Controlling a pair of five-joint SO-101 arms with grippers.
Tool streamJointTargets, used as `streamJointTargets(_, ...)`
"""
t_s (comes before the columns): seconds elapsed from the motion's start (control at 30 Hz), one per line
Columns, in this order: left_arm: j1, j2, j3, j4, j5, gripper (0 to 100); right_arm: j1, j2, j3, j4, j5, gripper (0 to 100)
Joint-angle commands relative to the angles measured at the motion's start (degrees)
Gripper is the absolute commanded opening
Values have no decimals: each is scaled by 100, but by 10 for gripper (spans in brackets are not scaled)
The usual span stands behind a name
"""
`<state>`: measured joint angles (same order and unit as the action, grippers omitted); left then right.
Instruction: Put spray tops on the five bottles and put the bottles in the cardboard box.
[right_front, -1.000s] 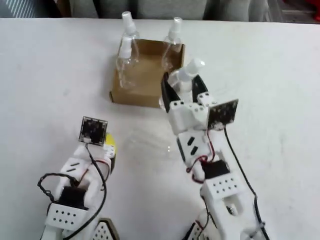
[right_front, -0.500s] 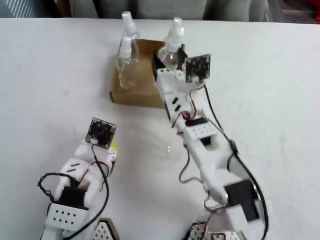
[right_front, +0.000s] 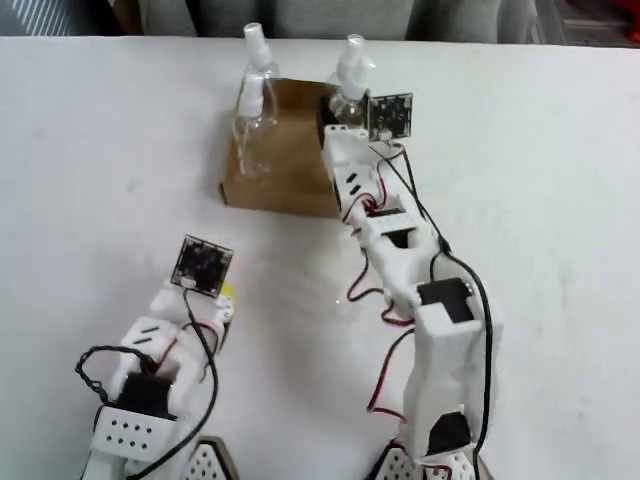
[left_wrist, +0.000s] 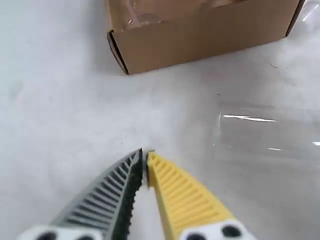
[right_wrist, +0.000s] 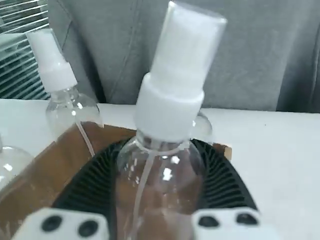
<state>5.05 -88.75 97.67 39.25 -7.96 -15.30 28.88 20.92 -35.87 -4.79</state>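
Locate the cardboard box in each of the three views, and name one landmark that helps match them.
High view: cardboard box at the upper middle of the table.
Left wrist view: its brown wall stands across bare table from the shut left tool.
Right wrist view: its wall lies below the bottle in the right tool.
Landmark: the capped bottle at the box's far left corner.

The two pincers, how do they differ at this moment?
The left pincer is shut and empty; the right pincer is closed around a clear bottle with a white spray top. The left pincer sits low over the table, short of the cardboard box; the right pincer is at the box. The left one's fingers are grey and yellow, the right one's black. Both have ribbed fingers.
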Motion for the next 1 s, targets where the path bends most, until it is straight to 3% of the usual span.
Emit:
streamJointTargets(0.0,-57,-40,-26,-26,-35,23,40,145,-536,-163,70,16)
streamJointTargets(0.63,-57,-40,-26,-26,-35,23,145,866,-1055,-163,88,16)
streamJointTargets(0.8,-66,-40,-26,-26,-35,23,136,884,-1046,-163,993,16)
streamJointTargets(0.97,-66,-40,-26,-26,-35,23,136,971,-914,-171,1037,16)
